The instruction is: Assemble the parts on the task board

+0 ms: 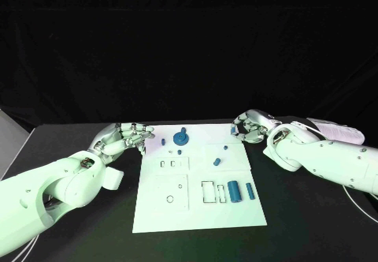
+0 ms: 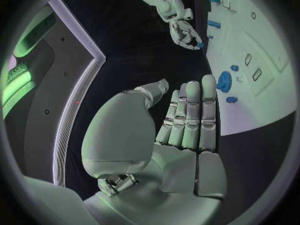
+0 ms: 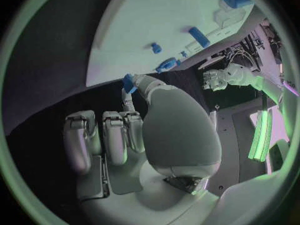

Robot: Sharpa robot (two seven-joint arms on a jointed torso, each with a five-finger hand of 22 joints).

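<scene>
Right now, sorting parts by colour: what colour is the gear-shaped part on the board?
Blue gear-shaped part, clearest in the head view.

I see the white task board lying flat mid-table, long side running away from me. Near its far edge stands a blue gear-like part, with a tiny blue piece towards the left edge. A short blue peg lies mid-board. By the right edge lie a thick blue cylinder and a slimmer one, side by side.

left robot hand empty, fingers straight; right robot hand pinching small blue piece
</scene>
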